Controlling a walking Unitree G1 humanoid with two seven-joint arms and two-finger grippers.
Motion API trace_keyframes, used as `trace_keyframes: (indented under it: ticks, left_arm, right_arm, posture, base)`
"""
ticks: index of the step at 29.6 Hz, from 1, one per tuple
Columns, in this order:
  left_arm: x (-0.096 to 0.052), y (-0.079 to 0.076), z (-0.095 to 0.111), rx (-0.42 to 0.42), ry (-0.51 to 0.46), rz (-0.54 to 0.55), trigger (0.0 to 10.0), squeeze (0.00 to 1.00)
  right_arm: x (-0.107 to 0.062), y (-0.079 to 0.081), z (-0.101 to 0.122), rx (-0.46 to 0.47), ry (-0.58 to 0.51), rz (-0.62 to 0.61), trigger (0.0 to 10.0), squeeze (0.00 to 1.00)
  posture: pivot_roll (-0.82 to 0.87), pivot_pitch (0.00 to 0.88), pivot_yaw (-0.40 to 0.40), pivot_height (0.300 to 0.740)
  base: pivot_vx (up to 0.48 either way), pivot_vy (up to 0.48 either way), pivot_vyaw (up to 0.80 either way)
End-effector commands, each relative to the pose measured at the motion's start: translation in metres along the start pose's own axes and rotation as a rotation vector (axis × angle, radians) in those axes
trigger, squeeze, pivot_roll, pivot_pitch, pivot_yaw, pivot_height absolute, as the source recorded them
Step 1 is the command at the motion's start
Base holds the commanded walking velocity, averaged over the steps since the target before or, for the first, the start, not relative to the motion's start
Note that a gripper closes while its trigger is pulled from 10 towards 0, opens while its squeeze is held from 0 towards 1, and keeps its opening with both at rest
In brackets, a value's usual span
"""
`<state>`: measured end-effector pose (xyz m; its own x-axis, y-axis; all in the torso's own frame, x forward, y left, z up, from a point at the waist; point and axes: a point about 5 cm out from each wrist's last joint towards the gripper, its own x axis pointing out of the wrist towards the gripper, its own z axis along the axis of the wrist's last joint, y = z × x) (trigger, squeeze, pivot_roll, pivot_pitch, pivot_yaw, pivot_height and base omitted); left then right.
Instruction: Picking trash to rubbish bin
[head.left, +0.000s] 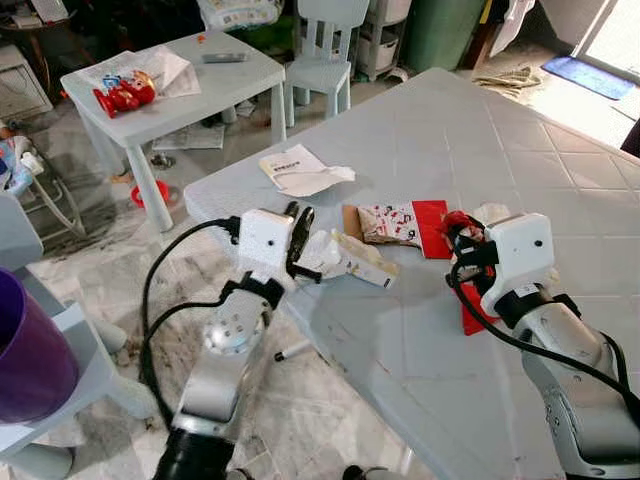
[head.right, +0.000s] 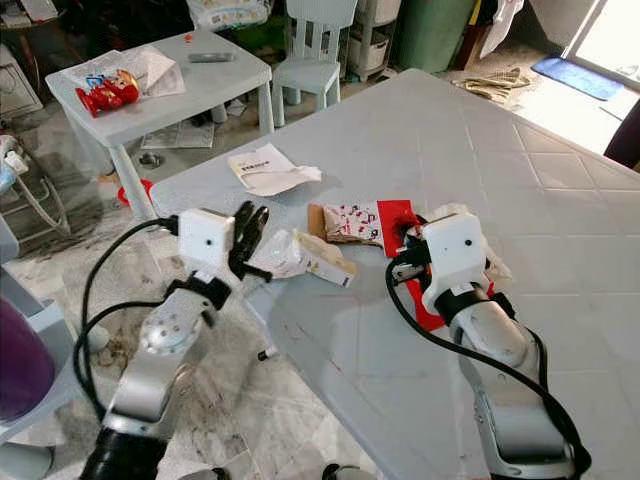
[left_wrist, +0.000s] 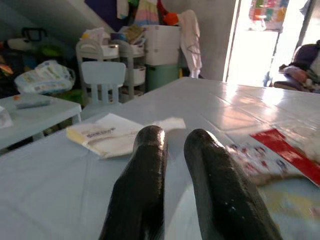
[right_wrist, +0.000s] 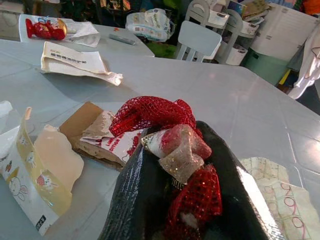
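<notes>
Trash lies scattered across the near part of a large grey table: a crumpled white paper toward the far edge, a torn cardboard packet with red print in the middle, and a torn cream wrapper at the table's near edge.

From the head views, the right gripper hovers over the table just beside the cardboard packet, with a bit of red showing at its fingertips. The right wrist view makes this plain: the two black fingers are closed around a bunch of red mesh netting with crinkled clear wrapping caught in it. That view also shows a patterned paper lying on the table close under the gripper.

The left gripper sits at the table's near edge, touching or just beside the cream wrapper. Its wrist view shows the two fingers close together with a narrow gap and nothing between them, pointing across the table toward the white paper.

Beyond stands a small white table bearing a red toy, with a small chair beside it. A purple bin shows at the robot's left.
</notes>
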<state>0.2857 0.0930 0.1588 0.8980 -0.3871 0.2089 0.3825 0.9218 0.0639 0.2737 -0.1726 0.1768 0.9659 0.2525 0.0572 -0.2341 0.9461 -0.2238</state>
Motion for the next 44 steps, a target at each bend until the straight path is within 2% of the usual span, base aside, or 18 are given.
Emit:
trace_keyframes:
  ticks: [1,2,4,7,15,23,31,37,39,44]
  left_arm:
    - [-0.006,-0.002,0.008,0.003,-0.037,-0.037,10.0,1.0]
    - [-0.017,0.001,0.012,0.017,-0.056,-0.05,10.0,1.0]
    - [-0.027,0.004,0.017,0.027,-0.066,-0.056,10.0,1.0]
    - [-0.035,0.005,0.02,0.032,-0.067,-0.059,10.0,1.0]
    - [-0.063,0.005,0.014,0.109,0.024,-0.141,10.0,1.0]
    - [-0.064,0.007,0.005,0.174,0.101,-0.259,10.0,1.0]
    - [-0.061,0.01,-0.005,0.242,0.183,-0.402,10.0,1.0]
    - [-0.056,0.014,-0.011,0.278,0.218,-0.45,10.0,1.0]
    - [-0.053,0.019,-0.014,0.317,0.242,-0.47,10.0,1.0]
    - [-0.049,0.028,-0.021,0.348,0.281,-0.494,10.0,1.0]
  right_arm:
    - [0.0,-0.004,-0.001,-0.009,0.002,-0.009,0.0,0.0]
    - [0.0,-0.004,-0.002,-0.008,0.004,-0.01,0.0,0.0]
    - [0.001,-0.003,-0.003,-0.005,0.004,-0.005,0.0,0.0]
    - [0.004,0.0,-0.004,0.001,0.001,0.003,0.0,0.0]
    - [0.017,0.006,-0.003,0.016,-0.023,0.028,0.0,0.0]
    - [0.021,0.01,-0.003,0.024,-0.036,0.039,0.0,0.0]
    - [0.019,0.005,-0.005,0.018,-0.037,0.015,0.0,0.0]
    - [0.017,0.006,-0.005,0.018,-0.037,0.014,0.0,0.0]
    - [0.016,0.005,-0.005,0.016,-0.035,0.012,0.0,0.0]
    - [0.015,0.003,-0.004,0.013,-0.034,0.007,0.0,0.0]
  posture:
    - [-0.02,0.109,-0.092,0.74]
    - [0.0,0.107,-0.091,0.74]
    - [0.01,0.105,-0.092,0.74]
    - [0.03,0.099,-0.094,0.74]
    - [0.08,0.073,-0.104,0.74]
    - [0.09,0.068,-0.101,0.74]
    - [0.07,0.073,-0.089,0.74]
    - [0.06,0.079,-0.089,0.74]
    - [0.06,0.085,-0.089,0.74]
    - [0.05,0.09,-0.088,0.74]
  base:
    - [0.0,0.0,0.0]
    - [0.0,0.0,0.0]
    - [0.0,0.0,0.0]
    - [0.0,0.0,0.0]
    - [0.0,0.0,0.0]
    - [0.0,0.0,0.0]
    - [0.0,0.0,0.0]
    - [0.0,0.0,0.0]
    - [0.0,0.0,0.0]
    - [0.0,0.0,0.0]
